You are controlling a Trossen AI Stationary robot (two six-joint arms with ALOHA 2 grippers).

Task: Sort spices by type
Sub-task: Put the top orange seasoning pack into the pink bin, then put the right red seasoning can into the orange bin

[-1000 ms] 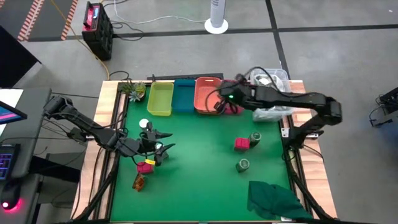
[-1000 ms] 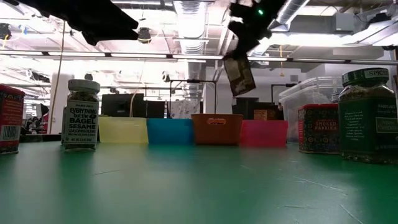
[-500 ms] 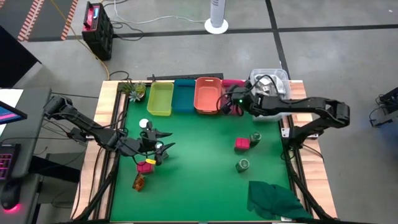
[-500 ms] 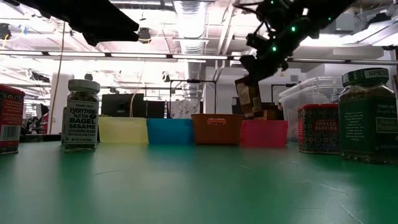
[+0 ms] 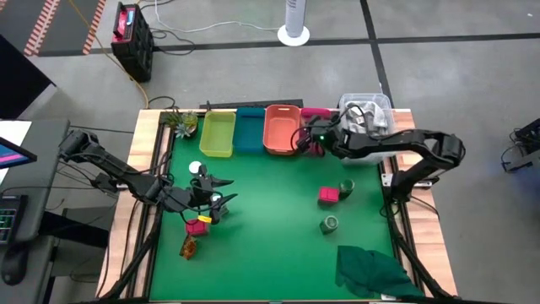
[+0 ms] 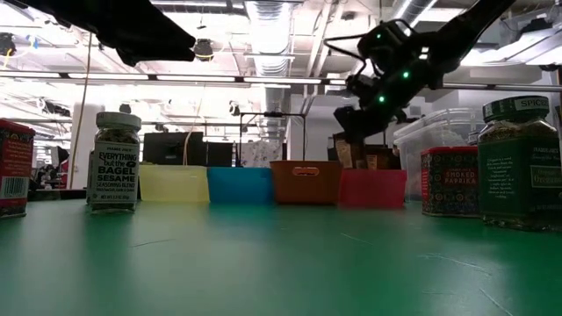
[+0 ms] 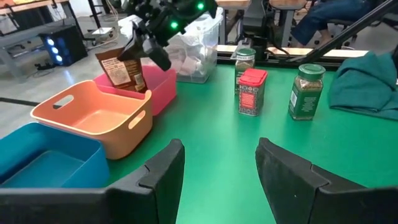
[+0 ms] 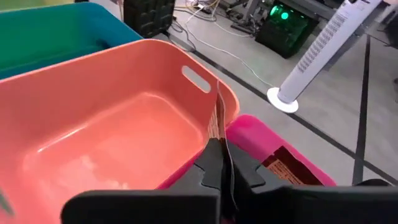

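Note:
My right gripper (image 5: 310,140) hangs over the pink bin (image 5: 315,112) at the far edge, shut on a brown packet (image 7: 120,71). A second brown packet (image 8: 288,168) lies in that bin. My left gripper (image 5: 221,197) hovers open at the table's left. Near it are a white-capped jar (image 5: 196,168), a pink-red cube packet (image 5: 197,226) and a brown-orange piece (image 5: 188,247). At the right stand a red cube packet (image 5: 327,196) and two green jars (image 5: 346,187) (image 5: 329,224). My right gripper pinches the brown packet by its top edge (image 7: 139,56) between the two fingers, coming slanting down from the table's right. The packet hangs tilted below the fingers. Its lower end (image 6: 351,156) dips behind the pink bin's rim; whether it rests on the bottom I cannot tell.
A yellow bin (image 5: 217,133), a blue bin (image 5: 250,131) and an orange bin (image 5: 281,129) line the far edge left of the pink one. A clear tub (image 5: 369,114) stands at the far right corner. A dark green cloth (image 5: 371,270) lies at the near right.
My right gripper has come down and shifted toward the table's right, from above the orange bin to the pink bin. It stays shut on the brown packet. The packet, which hung high and clear, now has its lower end inside the pink bin.

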